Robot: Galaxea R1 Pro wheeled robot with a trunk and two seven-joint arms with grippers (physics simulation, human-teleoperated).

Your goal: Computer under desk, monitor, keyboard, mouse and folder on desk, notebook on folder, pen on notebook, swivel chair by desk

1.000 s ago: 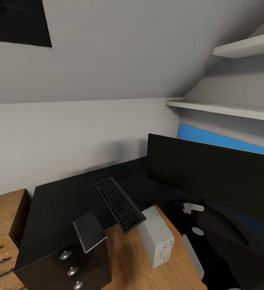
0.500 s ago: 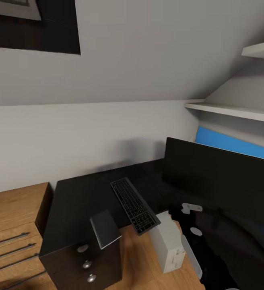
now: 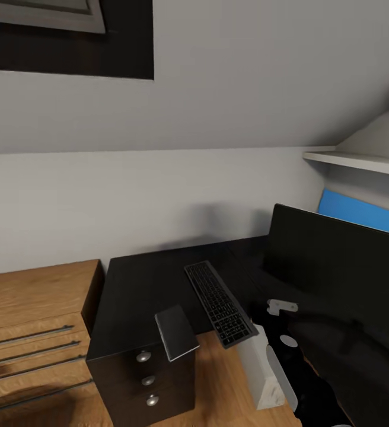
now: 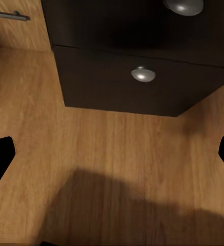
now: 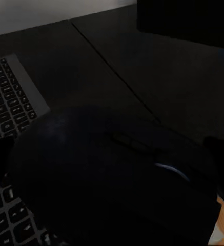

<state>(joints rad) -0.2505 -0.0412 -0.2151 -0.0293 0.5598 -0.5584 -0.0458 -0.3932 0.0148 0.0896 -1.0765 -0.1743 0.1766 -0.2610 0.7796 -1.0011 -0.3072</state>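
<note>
The black desk (image 3: 141, 284) carries the keyboard (image 3: 221, 302), whose near end overhangs the front edge, and the wide black monitor (image 3: 337, 255) to its right. The dark grey notebook (image 3: 175, 332) lies tilted on the desk's front corner above the drawers. The light grey computer (image 3: 260, 379) stands on the floor below the keyboard. In the right wrist view my right gripper (image 5: 112, 159) is shut on the dark mouse (image 5: 112, 179), just above the desk (image 5: 142, 77) beside the keyboard (image 5: 14, 97). My left gripper (image 4: 112, 154) is open, low over the wooden floor in front of a desk drawer (image 4: 142, 89).
A low wooden dresser (image 3: 34, 320) with bar handles adjoins the desk's left end. A white shelf (image 3: 360, 161) juts from the wall at the right, under a sloping ceiling. A bright blue flat surface (image 3: 360, 210) shows behind the monitor; I cannot tell what it is.
The whole head view has swung left, so desk, keyboard and monitor sit further right in the picture and more dresser shows. Nothing on the desk has moved.
</note>
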